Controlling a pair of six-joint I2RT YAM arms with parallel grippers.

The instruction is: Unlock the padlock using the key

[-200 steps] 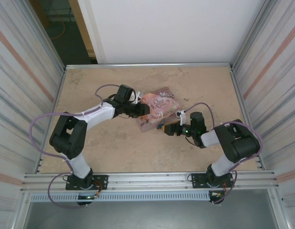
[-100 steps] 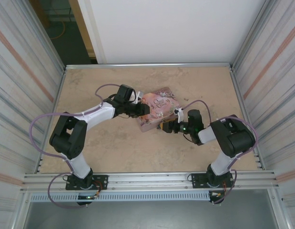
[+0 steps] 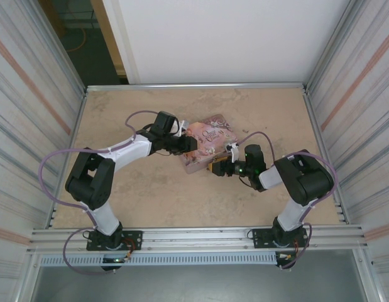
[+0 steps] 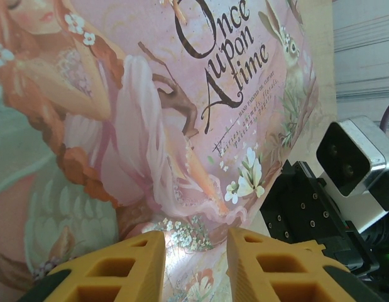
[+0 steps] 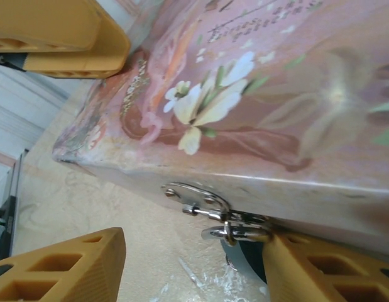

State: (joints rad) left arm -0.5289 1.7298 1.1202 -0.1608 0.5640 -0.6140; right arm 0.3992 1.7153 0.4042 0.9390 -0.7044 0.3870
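You had the right tool (image 5: 194, 255) open, padlock (image 5: 246, 264) between its jaws beneath the hasp (image 5: 197, 200) of the tin (image 5: 295, 94), likely to pinch it | left tool (image 4: 195, 255) apparently steadied the tin ahead; its grip was untellable.

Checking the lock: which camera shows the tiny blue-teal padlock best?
Right wrist: the tiny blue-teal padlock hangs close up by its silvery shackle from the pink illustrated tin's latch. Top view: too small to tell; the left wrist faces the tin's lid.
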